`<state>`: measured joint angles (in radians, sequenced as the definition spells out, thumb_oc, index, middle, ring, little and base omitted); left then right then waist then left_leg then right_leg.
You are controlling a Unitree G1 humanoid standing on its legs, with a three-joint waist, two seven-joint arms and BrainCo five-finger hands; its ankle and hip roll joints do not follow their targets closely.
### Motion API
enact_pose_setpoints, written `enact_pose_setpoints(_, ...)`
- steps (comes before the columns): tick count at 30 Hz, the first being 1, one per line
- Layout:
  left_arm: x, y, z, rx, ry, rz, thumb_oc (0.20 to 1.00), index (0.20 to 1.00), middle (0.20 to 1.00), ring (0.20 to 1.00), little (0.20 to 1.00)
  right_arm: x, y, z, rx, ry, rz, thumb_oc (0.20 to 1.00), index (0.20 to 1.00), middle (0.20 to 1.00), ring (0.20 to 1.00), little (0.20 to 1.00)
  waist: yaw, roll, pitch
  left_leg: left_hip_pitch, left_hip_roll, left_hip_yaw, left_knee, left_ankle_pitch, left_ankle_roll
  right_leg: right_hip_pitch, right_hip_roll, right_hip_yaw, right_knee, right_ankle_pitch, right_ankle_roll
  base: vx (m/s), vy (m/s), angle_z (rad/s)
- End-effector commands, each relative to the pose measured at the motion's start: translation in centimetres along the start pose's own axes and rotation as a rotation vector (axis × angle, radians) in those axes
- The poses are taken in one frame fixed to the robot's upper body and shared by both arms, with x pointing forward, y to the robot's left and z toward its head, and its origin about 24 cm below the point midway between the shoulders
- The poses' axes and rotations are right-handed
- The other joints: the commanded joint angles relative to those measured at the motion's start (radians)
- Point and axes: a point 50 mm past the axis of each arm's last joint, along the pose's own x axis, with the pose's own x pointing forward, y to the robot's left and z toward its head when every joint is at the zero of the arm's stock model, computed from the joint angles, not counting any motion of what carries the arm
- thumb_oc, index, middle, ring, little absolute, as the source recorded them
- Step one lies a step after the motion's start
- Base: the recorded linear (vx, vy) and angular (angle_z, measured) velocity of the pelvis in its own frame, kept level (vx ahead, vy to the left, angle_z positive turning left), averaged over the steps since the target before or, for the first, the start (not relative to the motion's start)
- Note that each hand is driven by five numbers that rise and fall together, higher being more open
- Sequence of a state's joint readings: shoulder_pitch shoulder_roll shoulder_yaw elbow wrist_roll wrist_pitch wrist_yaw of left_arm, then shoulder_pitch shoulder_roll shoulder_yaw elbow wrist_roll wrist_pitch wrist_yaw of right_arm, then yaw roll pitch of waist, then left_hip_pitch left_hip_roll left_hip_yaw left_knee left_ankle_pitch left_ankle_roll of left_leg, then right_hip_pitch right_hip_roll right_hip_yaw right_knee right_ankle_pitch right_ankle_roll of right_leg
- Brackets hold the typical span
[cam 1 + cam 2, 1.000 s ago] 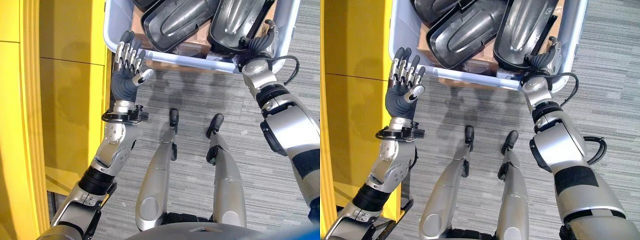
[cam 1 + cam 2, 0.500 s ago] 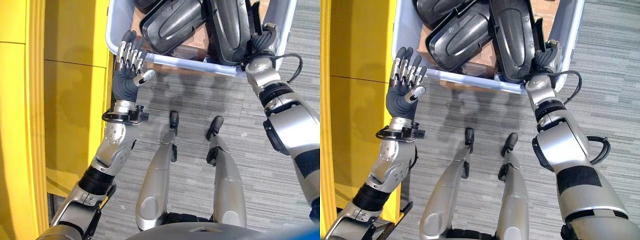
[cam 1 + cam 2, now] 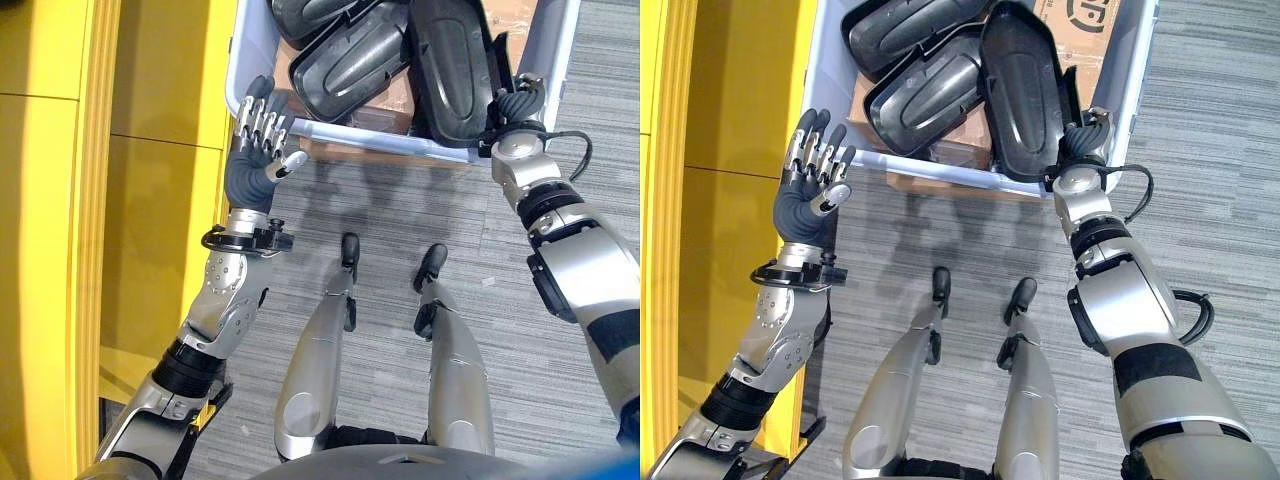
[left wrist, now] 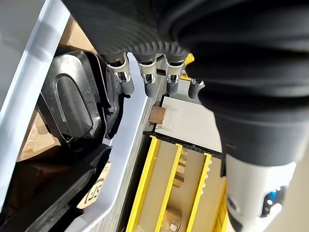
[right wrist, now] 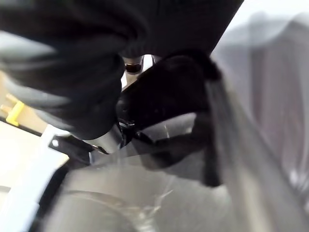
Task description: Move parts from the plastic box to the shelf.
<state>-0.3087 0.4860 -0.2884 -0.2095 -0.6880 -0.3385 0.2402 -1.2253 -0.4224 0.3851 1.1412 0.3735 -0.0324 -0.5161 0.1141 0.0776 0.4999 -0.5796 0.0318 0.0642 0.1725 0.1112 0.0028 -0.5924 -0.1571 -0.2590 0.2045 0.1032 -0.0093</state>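
Progress looks early: the right robot hand (image 3: 1085,135) has its fingers curled on the near edge of one black moulded part (image 3: 1025,90), tipped up but not clear of the plastic box (image 3: 1135,90). Two more black parts (image 3: 925,90) lie just left of it. The left robot hand (image 3: 812,180) hangs empty with straight fingers, beside the yellow shelf (image 3: 150,150), which I judge awaits every part.

Looks like a factory or warehouse parts-handling area. Cues: yellow-painted metal shelf (image 3: 150,150) with yellow racking rails (image 4: 166,183), translucent plastic box (image 3: 1130,80) stacked with identical black moulded parts (image 3: 1025,90) over cardboard (image 3: 1080,15), and grey striped carpet tile floor (image 3: 1210,200). Nothing domestic here.
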Motion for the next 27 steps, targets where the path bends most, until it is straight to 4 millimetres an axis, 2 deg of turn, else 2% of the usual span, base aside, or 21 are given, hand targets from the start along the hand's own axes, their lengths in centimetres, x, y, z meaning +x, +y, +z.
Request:
enact_pose_setpoints(1, -1.0, 1.2, 1.3, 0.018, -0.043, 0.011, 1.000, 1.000, 1.000, 1.000, 1.000, -1.8, 2.0, 1.2, 0.129, -0.151, 0.069, 0.200, 0.200, 0.200, 0.200, 0.200, -0.003, -0.050, -0.051, 0.024, 0.017, -0.015, -0.005, -0.053, -0.034, 0.119, -0.069, 0.086, -0.037, -0.047, 0.135, 0.00, 0.000, 0.00)
enact_pose_setpoints(5, -2.1, 2.4, 0.8, 0.029, 0.008, 0.059, 1.000, 1.000, 1.000, 1.000, 1.000, -4.0, 2.3, 2.5, 0.215, -0.291, 0.139, 0.200, 0.200, 0.200, 0.200, 0.200, -0.020, -0.065, -0.069, 0.065, 0.027, -0.013, -0.023, -0.047, -0.037, 0.156, -0.060, 0.086, -0.055, -0.045, 0.132, 0.01, -0.041, -0.05)
enact_pose_setpoints(16, -4.1, 4.0, -0.2, 0.081, 0.107, 0.100, 1.000, 1.000, 1.000, 1.000, 1.000, -9.4, 1.2, 1.9, 0.338, -0.465, 0.259, 0.200, 0.200, 0.200, 0.200, 0.200, -0.051, -0.085, -0.133, 0.177, 0.057, -0.011, -0.058, -0.037, -0.044, 0.250, -0.047, 0.085, -0.069, -0.060, 0.129, 0.03, -0.036, -0.05)
enact_pose_setpoints(17, -4.5, 4.2, -0.3, 0.083, 0.118, 0.110, 1.000, 1.000, 1.000, 1.000, 1.000, -10.4, 1.2, 1.6, 0.372, -0.474, 0.290, 0.200, 0.200, 0.200, 0.200, 0.200, -0.056, -0.090, -0.144, 0.197, 0.064, -0.010, -0.062, -0.037, -0.045, 0.266, -0.045, 0.085, -0.068, -0.065, 0.130, 0.03, -0.047, -0.09)
enact_pose_setpoints(20, -4.9, 4.4, -0.5, 0.086, 0.133, 0.122, 1.000, 1.000, 1.000, 1.000, 1.000, -11.2, 1.1, 1.2, 0.386, -0.479, 0.320, 0.200, 0.200, 0.200, 0.200, 0.200, -0.062, -0.095, -0.158, 0.222, 0.071, -0.008, -0.069, -0.036, -0.047, 0.284, -0.042, 0.085, -0.069, -0.071, 0.129, 0.04, -0.032, -0.09)
enact_pose_setpoints(24, -6.3, 5.0, -1.1, 0.094, 0.175, 0.157, 1.000, 1.000, 1.000, 1.000, 1.000, -13.4, 0.8, -0.8, 0.448, -0.425, 0.379, 0.200, 0.200, 0.200, 0.200, 0.200, -0.077, -0.102, -0.205, 0.288, 0.089, -0.006, -0.100, -0.031, -0.055, 0.344, -0.033, 0.084, -0.095, -0.080, 0.133, 0.05, -0.040, -0.03)
enact_pose_setpoints(27, -7.3, 5.7, -1.6, 0.120, 0.211, 0.190, 1.000, 1.000, 1.000, 1.000, 1.000, -14.3, 0.5, -1.8, 0.433, -0.404, 0.413, 0.200, 0.200, 0.200, 0.200, 0.200, -0.082, -0.101, -0.236, 0.331, 0.102, -0.001, -0.113, -0.032, -0.060, 0.379, -0.026, 0.086, -0.103, -0.089, 0.133, 0.05, -0.031, -0.04)
